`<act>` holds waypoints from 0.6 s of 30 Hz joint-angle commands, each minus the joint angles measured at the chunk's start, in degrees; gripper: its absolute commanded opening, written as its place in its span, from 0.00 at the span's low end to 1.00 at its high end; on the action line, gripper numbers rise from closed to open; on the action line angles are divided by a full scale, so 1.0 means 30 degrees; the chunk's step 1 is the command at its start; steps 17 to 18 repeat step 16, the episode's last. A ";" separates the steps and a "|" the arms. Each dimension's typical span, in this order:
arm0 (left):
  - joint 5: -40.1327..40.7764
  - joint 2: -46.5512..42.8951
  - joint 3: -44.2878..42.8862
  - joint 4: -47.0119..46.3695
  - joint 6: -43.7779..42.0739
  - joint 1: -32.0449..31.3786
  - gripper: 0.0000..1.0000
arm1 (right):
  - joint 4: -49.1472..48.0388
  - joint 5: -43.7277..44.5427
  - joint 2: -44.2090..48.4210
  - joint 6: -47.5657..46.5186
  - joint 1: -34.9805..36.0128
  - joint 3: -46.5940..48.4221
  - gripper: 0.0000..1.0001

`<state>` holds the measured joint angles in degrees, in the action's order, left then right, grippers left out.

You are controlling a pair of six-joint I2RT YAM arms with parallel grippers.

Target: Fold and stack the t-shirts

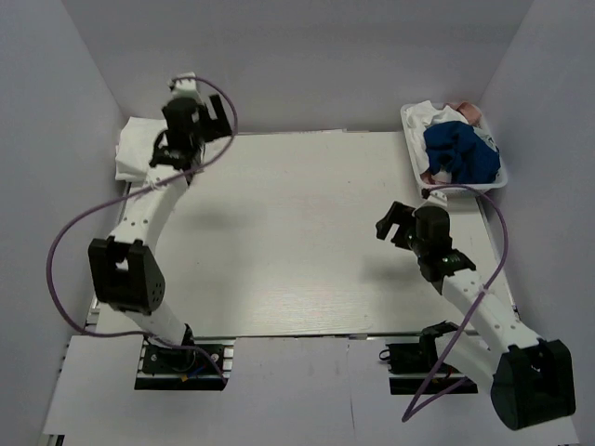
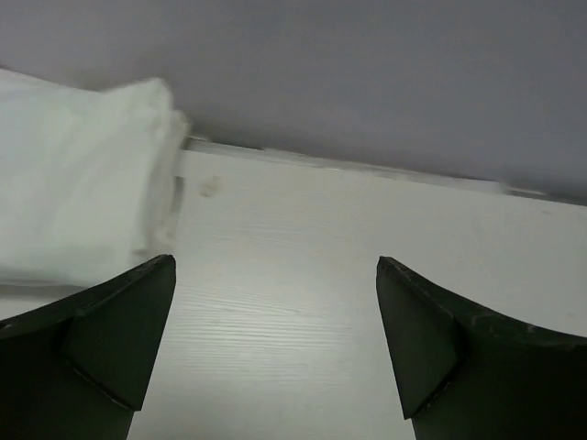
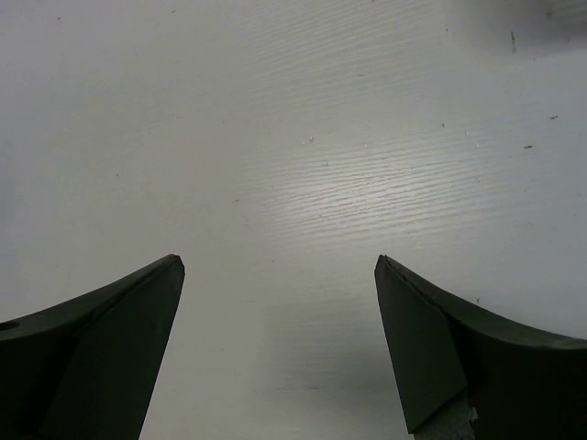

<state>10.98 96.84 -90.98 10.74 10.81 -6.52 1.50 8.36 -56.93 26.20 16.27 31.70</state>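
Left wrist: soft folded white t-shirts (image 2: pixel 73 202)

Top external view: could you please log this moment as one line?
left tool open beside folded t-shirts, far-left corner | right tool open over bare table | crumpled clothes in tray, far right

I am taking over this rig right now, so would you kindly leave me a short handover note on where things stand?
Left gripper: open, empty, at the table's far left corner beside the folded white stack.
Right gripper: open, empty, above the bare table on the right side.
Done: white shirts lie folded in that stack; how many cannot be told.
Left: the tray at the far right holds crumpled clothes, among them a white piece and a blue garment. Likely next: take one out, spread it on the table, fold it, add it to the stack.
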 commanded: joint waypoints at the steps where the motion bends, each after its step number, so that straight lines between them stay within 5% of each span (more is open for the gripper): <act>1: -0.0028 -0.3023 0.5893 -0.0643 0.3974 -0.1483 1.00 | -0.0786 -0.0354 0.1831 0.0379 0.0054 -0.1306 0.90; 6: -0.0673 -0.9329 1.5040 -0.3051 0.5680 -0.3944 1.00 | -0.2452 -0.1583 0.3710 0.0728 0.0025 -0.3589 0.90; 9: -0.0267 -1.2286 1.7545 -0.2794 0.6356 -0.4241 1.00 | -0.3947 -0.1991 0.4268 0.1022 0.0025 -0.4847 0.90; 12: 0.1021 -1.3903 1.8137 -0.0421 0.7381 -0.4446 1.00 | -0.6264 -0.2580 0.4416 0.1316 0.0025 -0.5760 0.90; 18: 0.0765 -1.4672 1.8608 -0.1088 0.7181 -0.4622 1.00 | -0.5572 -0.3401 0.3977 0.1083 -0.0004 -0.5180 0.90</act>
